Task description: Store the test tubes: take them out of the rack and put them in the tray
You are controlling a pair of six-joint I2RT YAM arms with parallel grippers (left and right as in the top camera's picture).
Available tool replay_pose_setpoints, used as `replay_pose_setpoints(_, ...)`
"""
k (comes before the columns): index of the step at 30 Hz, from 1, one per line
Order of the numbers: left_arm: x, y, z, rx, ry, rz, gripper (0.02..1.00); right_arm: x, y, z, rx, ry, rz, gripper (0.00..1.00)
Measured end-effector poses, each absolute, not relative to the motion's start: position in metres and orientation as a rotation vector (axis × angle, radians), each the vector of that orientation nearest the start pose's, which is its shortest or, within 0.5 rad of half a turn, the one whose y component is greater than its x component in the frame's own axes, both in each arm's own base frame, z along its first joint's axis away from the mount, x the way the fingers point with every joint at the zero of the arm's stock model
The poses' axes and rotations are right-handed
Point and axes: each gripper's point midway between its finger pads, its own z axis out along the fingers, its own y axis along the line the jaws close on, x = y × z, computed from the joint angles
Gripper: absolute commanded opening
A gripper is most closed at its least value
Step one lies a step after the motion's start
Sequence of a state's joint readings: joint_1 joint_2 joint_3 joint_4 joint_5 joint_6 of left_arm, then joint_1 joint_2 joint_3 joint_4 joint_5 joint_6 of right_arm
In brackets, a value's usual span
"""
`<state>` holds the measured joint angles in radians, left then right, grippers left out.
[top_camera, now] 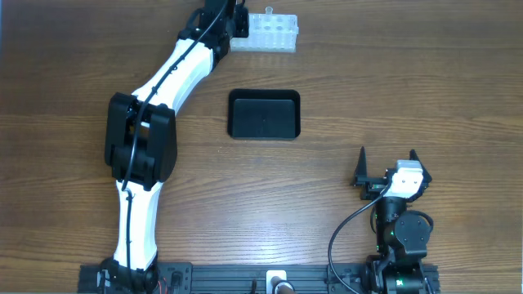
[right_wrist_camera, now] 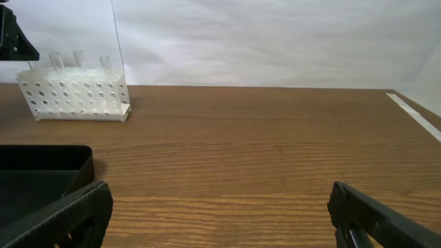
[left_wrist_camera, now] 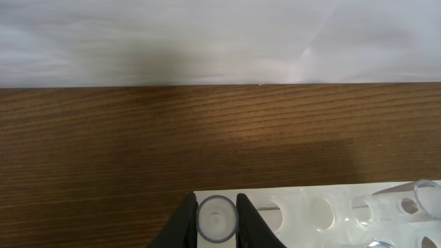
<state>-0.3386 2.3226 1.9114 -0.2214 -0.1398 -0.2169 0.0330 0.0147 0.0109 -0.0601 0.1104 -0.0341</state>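
Gripping the rim of a clear plastic test tube (left_wrist_camera: 217, 222) seated in the end hole of the white perforated plastic rack (top_camera: 264, 33), the left hand (left_wrist_camera: 216, 207) is clamped on it, one finger touching each side. The right hand (top_camera: 386, 163) rests with its fingers wide apart, well away from the rack. In my judgement the lift should run straight up along the hole until the tube's foot clears the rack, since a tilt could bind it or drag the rack across the brown wooden surface (top_camera: 425, 73). The tube then goes to the black rectangular plastic tray (top_camera: 264, 114), which lies near the rack on the side toward the arm bases.
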Motion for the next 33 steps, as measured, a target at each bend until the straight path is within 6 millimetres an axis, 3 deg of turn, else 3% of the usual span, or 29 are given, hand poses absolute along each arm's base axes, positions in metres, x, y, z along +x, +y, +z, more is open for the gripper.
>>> replay_pose_setpoints(4, 0.615, -0.192, 0.127, 0.069, 2.194, -0.151, 0.130, 0.246, -0.011, 0.161, 0.030, 1.635, -0.091, 0.993)
replay_pose_setpoints(7, 0.611, -0.189, 0.154, 0.073, 2.167, -0.146, 0.128, 0.246, -0.011, 0.161, 0.029, 1.635, -0.092, 0.993)
replay_pose_setpoints(9, 0.606, -0.188, 0.186, 0.075, 2.126, -0.148, 0.123, 0.246, -0.011, 0.161, 0.030, 1.635, -0.092, 0.991)
replay_pose_setpoints(12, 0.589, -0.184, 0.251, 0.083, 2.042, -0.157, 0.112, 0.246, -0.011, 0.161, 0.030, 1.635, -0.092, 0.991)
replay_pose_setpoints(15, 0.557, -0.183, 0.309, 0.097, 1.999, -0.164, 0.121, 0.246, -0.011, 0.161, 0.030, 1.635, -0.091, 0.991)
replay_pose_setpoints(18, 0.512, -0.190, 0.343, 0.132, 2.026, -0.179, 0.126, 0.246, -0.011, 0.161, 0.029, 1.635, -0.092, 0.993)
replay_pose_setpoints(21, 0.472, -0.200, 0.339, 0.150, 2.129, -0.187, 0.119, 0.246, -0.011, 0.161, 0.029, 1.635, -0.092, 0.993)
replay_pose_setpoints(24, 0.444, -0.208, 0.307, 0.129, 2.287, -0.176, 0.104, 0.246, -0.011, 0.161, 0.029, 1.635, -0.091, 0.991)
replay_pose_setpoints(27, 0.433, -0.209, 0.263, 0.065, 2.441, -0.133, 0.110, 0.246, -0.011, 0.161, 0.030, 1.635, -0.091, 0.993)
replay_pose_setpoints(33, 0.433, -0.215, 0.195, 0.010, 2.609, -0.047, 0.117, 0.246, -0.011, 0.161, 0.030, 1.635, -0.091, 0.993)
